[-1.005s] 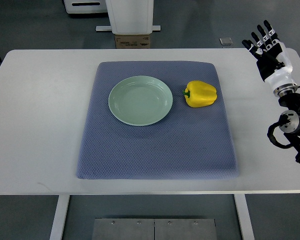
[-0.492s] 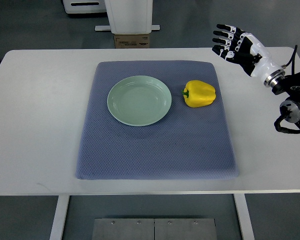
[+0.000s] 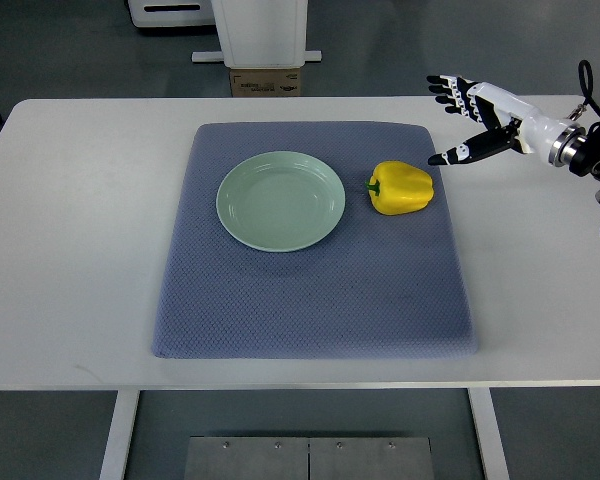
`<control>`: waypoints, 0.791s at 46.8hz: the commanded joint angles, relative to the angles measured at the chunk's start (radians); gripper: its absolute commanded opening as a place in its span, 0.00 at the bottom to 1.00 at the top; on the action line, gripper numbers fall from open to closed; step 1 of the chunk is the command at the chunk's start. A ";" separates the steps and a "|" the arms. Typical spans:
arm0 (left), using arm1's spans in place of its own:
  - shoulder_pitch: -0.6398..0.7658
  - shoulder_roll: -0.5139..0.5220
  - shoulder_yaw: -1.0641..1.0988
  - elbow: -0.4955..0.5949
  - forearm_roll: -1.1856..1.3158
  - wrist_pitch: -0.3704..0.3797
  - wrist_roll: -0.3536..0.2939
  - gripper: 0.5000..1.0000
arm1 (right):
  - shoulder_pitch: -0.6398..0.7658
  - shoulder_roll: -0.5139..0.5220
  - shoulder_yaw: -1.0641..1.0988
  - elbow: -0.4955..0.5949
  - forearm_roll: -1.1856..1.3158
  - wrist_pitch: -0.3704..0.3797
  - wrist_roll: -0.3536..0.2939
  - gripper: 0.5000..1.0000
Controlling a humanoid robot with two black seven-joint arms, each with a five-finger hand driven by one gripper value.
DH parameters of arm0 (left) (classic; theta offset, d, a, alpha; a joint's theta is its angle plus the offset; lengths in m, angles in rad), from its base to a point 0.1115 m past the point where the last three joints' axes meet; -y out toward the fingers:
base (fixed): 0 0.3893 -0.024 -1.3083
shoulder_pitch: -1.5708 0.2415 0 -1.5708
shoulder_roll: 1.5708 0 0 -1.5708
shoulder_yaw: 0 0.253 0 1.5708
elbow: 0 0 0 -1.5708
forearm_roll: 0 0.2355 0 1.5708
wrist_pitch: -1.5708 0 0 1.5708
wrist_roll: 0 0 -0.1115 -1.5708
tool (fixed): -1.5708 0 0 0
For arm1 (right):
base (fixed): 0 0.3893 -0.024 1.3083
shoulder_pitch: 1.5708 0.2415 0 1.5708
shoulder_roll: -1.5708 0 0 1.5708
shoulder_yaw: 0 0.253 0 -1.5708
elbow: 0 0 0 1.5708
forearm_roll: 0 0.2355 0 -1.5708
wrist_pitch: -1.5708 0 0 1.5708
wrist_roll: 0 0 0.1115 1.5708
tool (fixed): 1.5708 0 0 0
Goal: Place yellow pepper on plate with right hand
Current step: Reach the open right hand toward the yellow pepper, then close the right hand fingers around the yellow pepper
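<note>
Now yellow pepper [image 3: 401,188] on mat, just left of open-fingered right hand [image 3: 470,118]

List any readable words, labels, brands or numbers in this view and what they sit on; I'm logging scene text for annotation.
Cardboard box beyond the table's far edge: carries a dark printed strip, too small and blurred to read.
Yellow pepper, plate, blue mat, table and right hand: no text visible.

— The right hand [image 3: 470,120] swings in from the table's right edge, fingers spread, thumb now dropped low!

— And the yellow pepper [image 3: 401,188]?

— It now sits just below-left of the thumb tip, much nearer than a second ago, not touching.
</note>
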 commanded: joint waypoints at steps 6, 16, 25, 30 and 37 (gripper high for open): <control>0.000 0.000 0.000 0.000 0.000 0.000 0.000 1.00 | -0.001 0.010 -0.015 0.001 -0.080 -0.007 0.008 0.97; 0.000 0.000 0.000 0.000 0.000 0.000 0.000 1.00 | 0.004 0.074 -0.101 -0.008 -0.088 -0.060 0.003 0.75; 0.000 0.000 0.000 0.000 0.000 0.000 0.000 1.00 | 0.016 0.120 -0.210 -0.011 -0.088 -0.119 0.003 0.76; 0.000 0.000 0.000 0.000 0.000 0.000 0.000 1.00 | 0.016 0.125 -0.211 -0.011 -0.088 -0.122 0.002 0.79; 0.000 0.000 0.000 0.000 0.000 0.000 0.000 1.00 | 0.016 0.126 -0.211 -0.013 -0.088 -0.125 -0.003 0.79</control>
